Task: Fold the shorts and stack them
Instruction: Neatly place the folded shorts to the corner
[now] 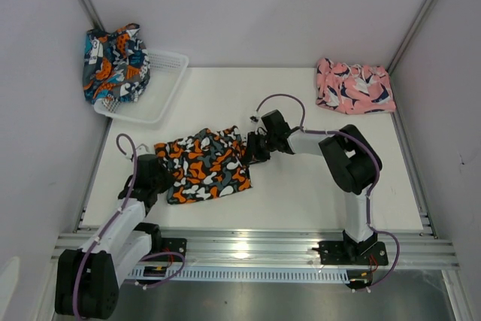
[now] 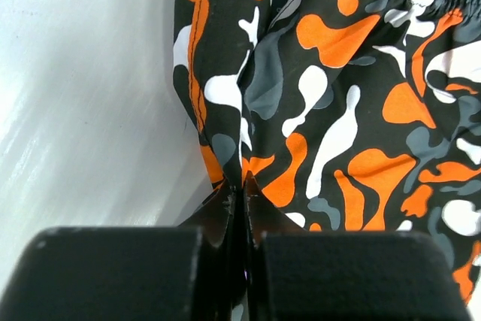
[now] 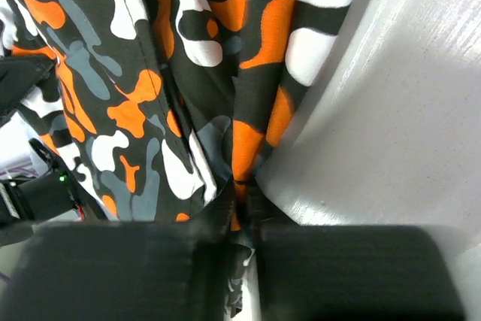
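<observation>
Clenched on opposite edges of the black shorts point(image 1: 204, 165): left fingers point(image 2: 222, 219) and right fingers point(image 3: 225, 212), cloth spread flat on the surface point(image 1: 308, 186) between them (two pinch points so it lifts and folds evenly, I'd guess).

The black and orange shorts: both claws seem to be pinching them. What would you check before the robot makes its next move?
1. Left gripper shut on the black shorts, at their left edge: ok.
2. Right gripper shut on their right edge: ok.
3. Fabric lying flat between the two grips: ok, it looks mostly smooth.
4. How many layers each gripper has pinched: cannot tell.
5. Pink shorts out of the way: ok, they lie apart at the far right corner.
6. Teal shorts out of the way: ok, draped over the basket at far left.
</observation>
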